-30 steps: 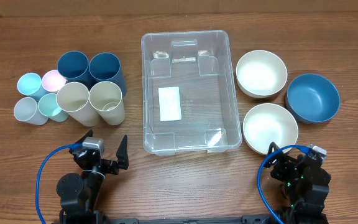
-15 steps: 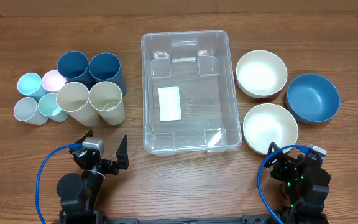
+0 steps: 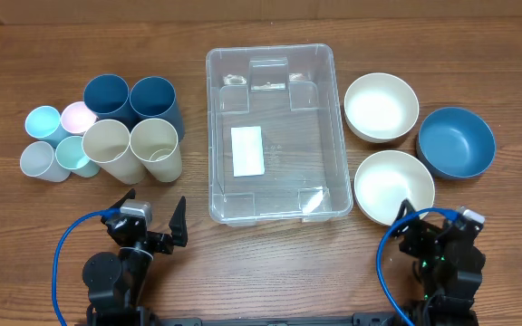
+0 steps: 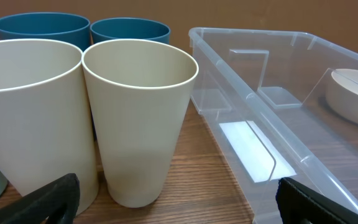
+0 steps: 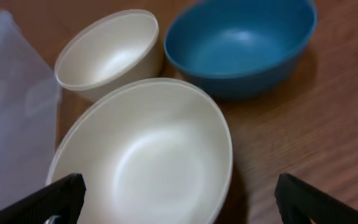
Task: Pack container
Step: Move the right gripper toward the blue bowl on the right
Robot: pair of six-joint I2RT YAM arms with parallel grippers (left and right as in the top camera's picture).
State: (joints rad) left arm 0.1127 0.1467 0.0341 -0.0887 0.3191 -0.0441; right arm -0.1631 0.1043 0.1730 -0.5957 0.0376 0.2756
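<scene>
The container [image 3: 293, 149], a clear rectangular bin with a white label [image 3: 246, 150] on its base, stands at the centre of a wooden table [image 3: 478, 54], nothing inside it. At the bin's 9 o'clock stand two dark blue cups [image 3: 107, 95], two tall cream cups [image 3: 155, 145] and, farther out, four small pastel cups [image 3: 42, 120]. At its 3 o'clock sit three bowls: the far cream bowl [image 3: 381, 104] toward 2 o'clock, the near cream bowl [image 3: 393, 186] toward 4 o'clock, and a blue bowl [image 3: 456, 142] beyond them at the outer edge.

The left gripper [image 3: 155, 210] waits at the bin's 7 o'clock, fingers spread wide and holding nothing; its wrist camera looks past the two cream cups on one side and the bin's near wall on the other. The right gripper [image 3: 435, 222] sits at the bin's 5 o'clock, fingers likewise released and empty, with the near cream bowl directly ahead at its 12 o'clock.
</scene>
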